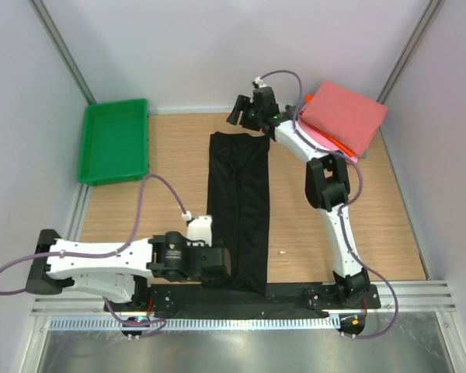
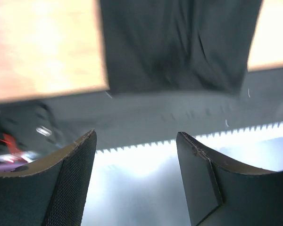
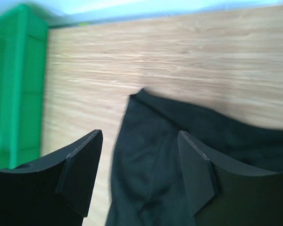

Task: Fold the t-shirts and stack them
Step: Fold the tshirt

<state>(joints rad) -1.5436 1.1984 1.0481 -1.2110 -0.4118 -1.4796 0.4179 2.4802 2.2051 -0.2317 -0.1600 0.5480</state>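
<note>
The black t-shirt point(image 1: 238, 210) is laid as a long strip along the worktop point(image 1: 171, 155). The left hand point(image 2: 137, 139) at its near end and the right hand point(image 3: 140, 136) at its far end are spread open, nothing gripped. An end is best pinched squarely so the fold stays even. Counted: one black t-shirt, one folded stack point(image 1: 346, 116) showing three colours, one green tray point(image 1: 113, 144).

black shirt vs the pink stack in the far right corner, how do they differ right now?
Colour: the black t-shirt is plain black; the pink stack is salmon-pink with an orange edge showing. Shape: the black t-shirt is one long narrow strip mid-table; the pink stack is several compact folded rectangles. Both lie on the table, ungripped.
</note>
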